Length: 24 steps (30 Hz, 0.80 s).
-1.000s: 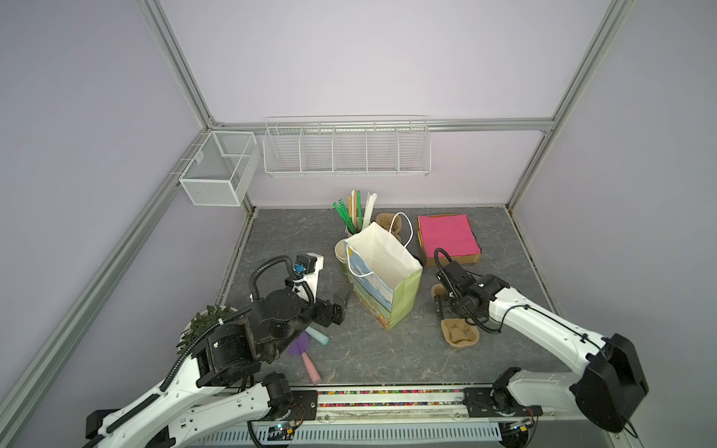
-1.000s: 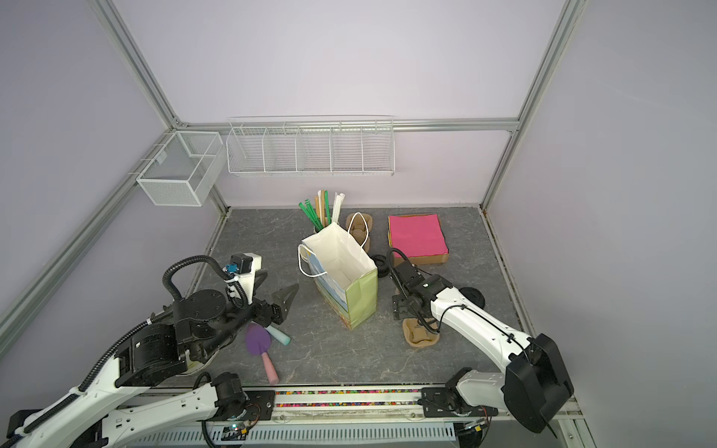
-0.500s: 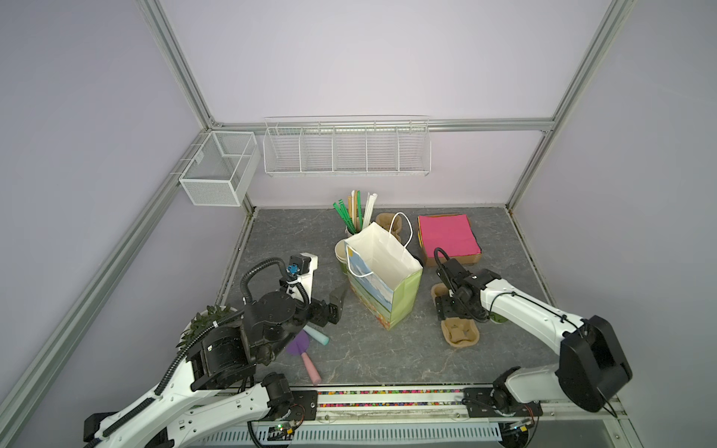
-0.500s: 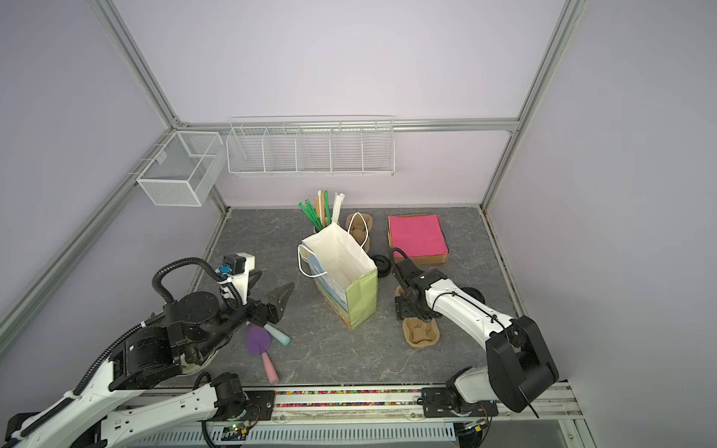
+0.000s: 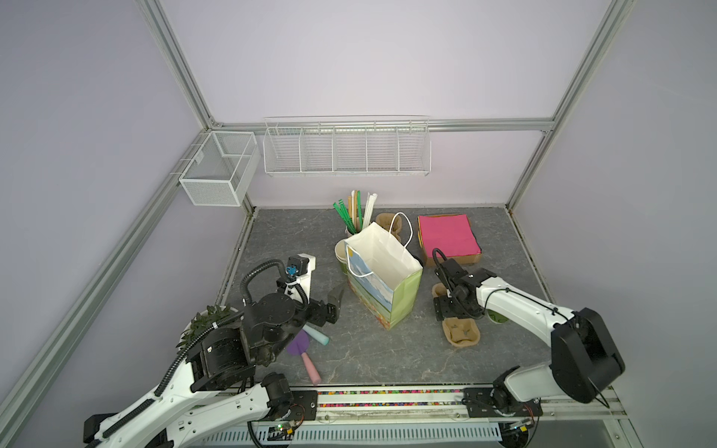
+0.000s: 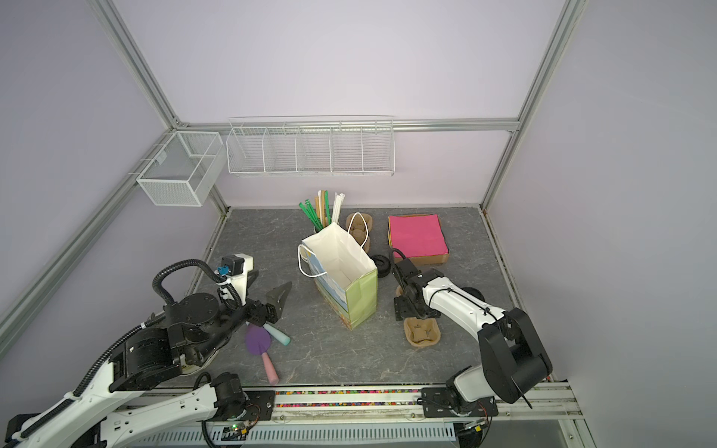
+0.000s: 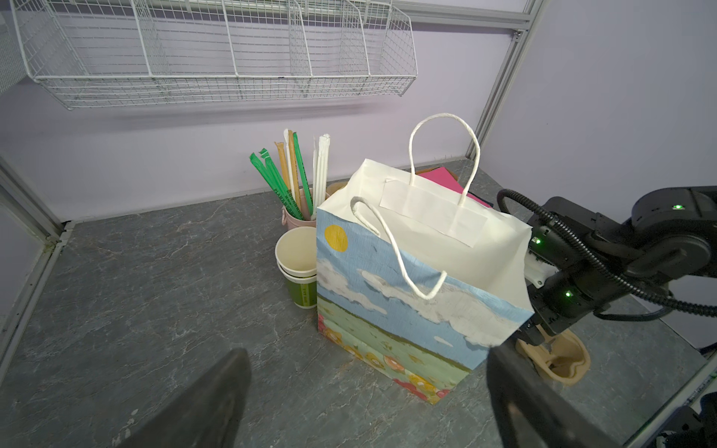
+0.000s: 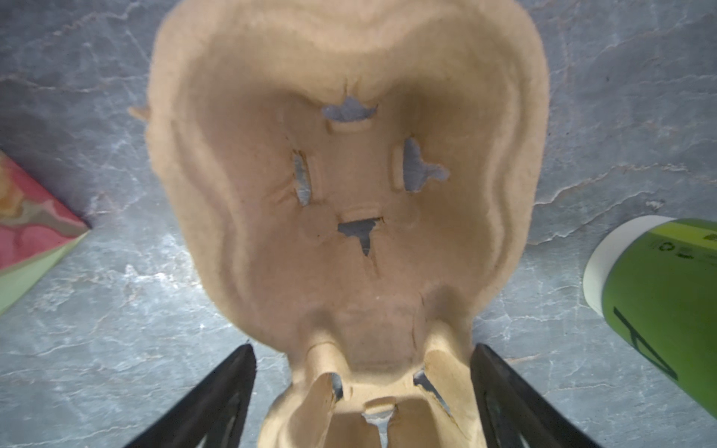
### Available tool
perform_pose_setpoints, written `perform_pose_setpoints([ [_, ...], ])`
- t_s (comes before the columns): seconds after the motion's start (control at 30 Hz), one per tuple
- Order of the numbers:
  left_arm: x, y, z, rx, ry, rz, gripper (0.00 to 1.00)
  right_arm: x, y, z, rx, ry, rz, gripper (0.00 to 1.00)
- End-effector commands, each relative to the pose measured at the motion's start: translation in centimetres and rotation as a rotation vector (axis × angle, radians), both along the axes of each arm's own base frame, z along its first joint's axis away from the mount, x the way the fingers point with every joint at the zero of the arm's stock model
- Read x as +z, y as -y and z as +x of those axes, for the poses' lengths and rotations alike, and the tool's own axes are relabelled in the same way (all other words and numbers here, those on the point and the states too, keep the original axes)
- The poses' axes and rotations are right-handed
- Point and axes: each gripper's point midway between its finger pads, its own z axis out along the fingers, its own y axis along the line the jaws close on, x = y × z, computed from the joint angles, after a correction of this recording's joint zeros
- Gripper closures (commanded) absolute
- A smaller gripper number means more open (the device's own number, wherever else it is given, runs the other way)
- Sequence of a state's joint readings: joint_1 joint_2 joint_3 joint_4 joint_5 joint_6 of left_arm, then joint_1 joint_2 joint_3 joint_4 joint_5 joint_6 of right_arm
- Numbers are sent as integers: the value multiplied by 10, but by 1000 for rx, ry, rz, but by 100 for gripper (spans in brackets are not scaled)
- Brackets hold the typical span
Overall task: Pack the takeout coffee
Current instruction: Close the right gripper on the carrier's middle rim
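Jaws wide on left gripper (image 5: 333, 304) and right gripper (image 8: 363, 349); the right straddles a fibrous moulded-pulp carrier (image 8: 349, 174). Smooth green takeout coffee (image 8: 659, 302) beside it, pale base jaw-ward, long axis leading away.

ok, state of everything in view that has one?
paper bag: upright, mouth open, no contents visible
cup carrier: flat on table, visible well empty
left claw: open, empty
right claw: open, straddling the cup carrier, not clamped
takeout coffee: on table beside carrier, ungripped, pose unclear
cup stack: upright, nested, lidless
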<state>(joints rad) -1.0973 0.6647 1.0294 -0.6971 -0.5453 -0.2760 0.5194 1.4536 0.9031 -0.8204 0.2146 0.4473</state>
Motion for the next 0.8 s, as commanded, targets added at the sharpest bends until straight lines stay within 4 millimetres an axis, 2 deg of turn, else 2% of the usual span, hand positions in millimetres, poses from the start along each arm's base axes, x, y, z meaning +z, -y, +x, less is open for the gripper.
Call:
perform_pose_setpoints([
  [0.0,-6,-6,2,21,3,29,5,-6,6,0,2,-1,-26,11],
  [0.17,-8,-5,3,23,2,38,5,-4,5,1,5,8,-17,11],
  [0.4,-10,-4,4,24,1,50,5,7,13,6,-13,59,-37,11],
  [0.57,-12,-4,4,26,1,55,5,-9,10,0,-8,19,-21,11],
  [0.77,-13,-4,5,28,0,62,4,-16,4,-2,3,8,14,11],
])
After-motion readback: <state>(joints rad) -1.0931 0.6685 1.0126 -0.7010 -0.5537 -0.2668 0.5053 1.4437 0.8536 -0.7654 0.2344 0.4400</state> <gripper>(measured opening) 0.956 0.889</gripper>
